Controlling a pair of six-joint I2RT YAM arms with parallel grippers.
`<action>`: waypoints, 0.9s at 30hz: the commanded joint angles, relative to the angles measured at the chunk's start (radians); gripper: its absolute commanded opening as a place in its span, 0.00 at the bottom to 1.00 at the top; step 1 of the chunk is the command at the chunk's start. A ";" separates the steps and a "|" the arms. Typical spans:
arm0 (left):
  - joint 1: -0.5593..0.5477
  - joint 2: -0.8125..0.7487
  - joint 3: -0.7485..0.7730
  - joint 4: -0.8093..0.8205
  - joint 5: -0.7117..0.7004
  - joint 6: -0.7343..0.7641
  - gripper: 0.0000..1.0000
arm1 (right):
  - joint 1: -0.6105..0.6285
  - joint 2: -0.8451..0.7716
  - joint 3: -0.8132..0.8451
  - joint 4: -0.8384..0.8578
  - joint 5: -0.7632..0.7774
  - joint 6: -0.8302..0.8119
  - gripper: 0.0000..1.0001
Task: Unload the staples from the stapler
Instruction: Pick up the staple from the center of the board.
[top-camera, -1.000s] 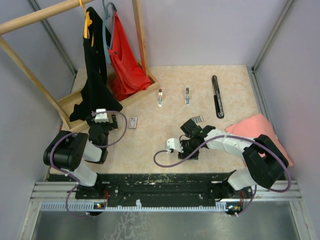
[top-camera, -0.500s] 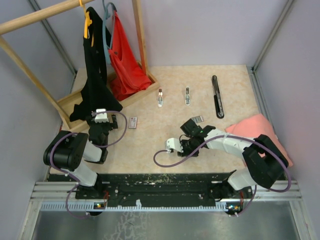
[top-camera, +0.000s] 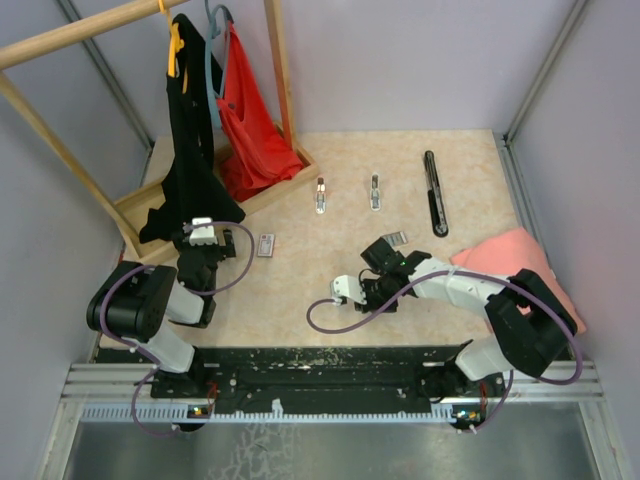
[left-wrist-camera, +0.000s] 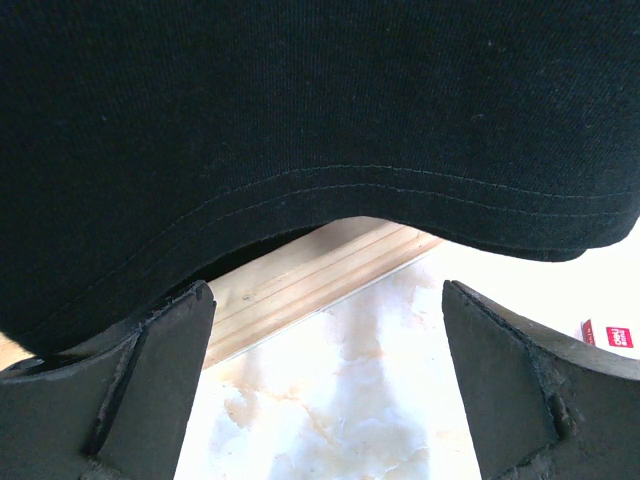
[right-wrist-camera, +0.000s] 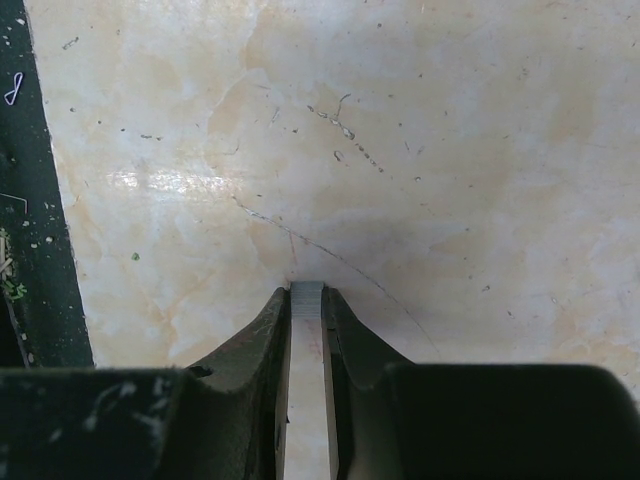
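Tabletop, pale and marbled, carries a wooden rack at its 10 o'clock corner. A black garment and a red garment hang from the rack. A pink cloth lies at the table's 3 o'clock edge.

The left gripper gapes as wide as it goes and grasps nothing. The black hem hangs just ahead of its fingers.

The right gripper sits low over the table towards the 6 o'clock edge, with its jaws drawn almost together.

The stapler lies flat near the far right of the table, its length running 12 to 6. It is well apart from the right gripper, between 1 and 2 o'clock from it.

Two small silvery clips lie side by side near the table's middle. A red-and-white box sits at about 3 o'clock from the left gripper.

Smallest of all are the staples, a thin silvery strip clamped between the right gripper's fingertips, down close to the table surface.
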 joint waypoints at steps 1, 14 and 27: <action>0.006 0.002 0.013 0.021 0.001 -0.017 1.00 | -0.008 -0.029 0.010 0.001 -0.001 0.022 0.14; 0.006 0.002 0.013 0.022 0.001 -0.018 1.00 | -0.070 -0.078 0.050 0.015 -0.026 0.095 0.13; 0.006 0.003 0.013 0.022 0.001 -0.018 1.00 | -0.272 -0.033 0.158 0.078 -0.096 0.251 0.12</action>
